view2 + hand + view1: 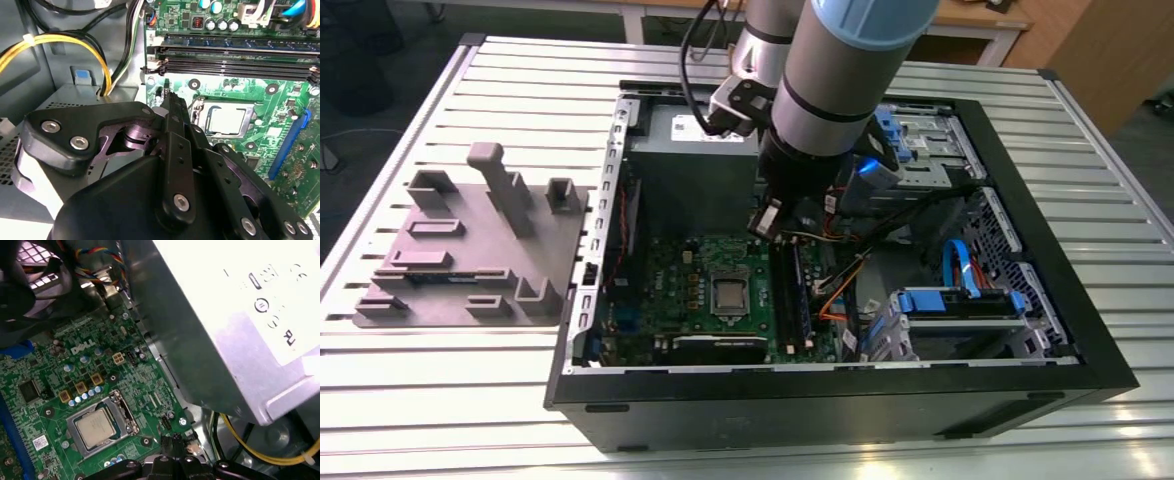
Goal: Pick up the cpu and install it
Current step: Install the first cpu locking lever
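Note:
The cpu (728, 292) lies flat in its socket in the middle of the green motherboard (670, 290), inside the open computer case. In both wrist views its silver top (227, 120) (95, 427) shows with the silver metal frame (121, 410) around it. My gripper (170, 102) hangs above the board, off to the side of the socket toward the large grey box, and touches nothing. Its black fingers (170, 462) are pressed together with nothing between them. In the exterior view the gripper (767, 225) sits under the arm's wrist, above and to the right of the cpu.
The large grey box with a white label (240, 330) stands close beside the gripper. Yellow and black cables (65, 45) run near it. Memory slots (235, 55) border the socket. A grey fixture plate (467, 250) lies at the exterior view's left, outside the case.

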Tool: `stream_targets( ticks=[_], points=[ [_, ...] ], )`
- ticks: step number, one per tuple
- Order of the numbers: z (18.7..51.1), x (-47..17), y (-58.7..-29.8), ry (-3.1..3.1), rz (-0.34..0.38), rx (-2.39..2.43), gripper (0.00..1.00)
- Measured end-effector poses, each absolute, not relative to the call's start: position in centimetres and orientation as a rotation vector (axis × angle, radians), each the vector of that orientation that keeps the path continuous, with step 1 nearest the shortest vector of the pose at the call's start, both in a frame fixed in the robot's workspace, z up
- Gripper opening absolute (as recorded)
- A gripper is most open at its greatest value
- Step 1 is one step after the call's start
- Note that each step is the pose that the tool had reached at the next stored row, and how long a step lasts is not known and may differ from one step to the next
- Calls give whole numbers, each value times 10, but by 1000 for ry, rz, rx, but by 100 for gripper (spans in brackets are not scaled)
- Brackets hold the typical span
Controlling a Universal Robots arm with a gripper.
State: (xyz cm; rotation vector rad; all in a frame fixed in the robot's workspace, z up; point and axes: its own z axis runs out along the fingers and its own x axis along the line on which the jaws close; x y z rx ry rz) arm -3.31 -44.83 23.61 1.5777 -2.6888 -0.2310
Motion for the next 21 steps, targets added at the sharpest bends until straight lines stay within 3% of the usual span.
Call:
stream_targets(
  ticks=[21],
  points=[
    [236, -33, -459, -2687, -230, 1580, 11]
  ],
)
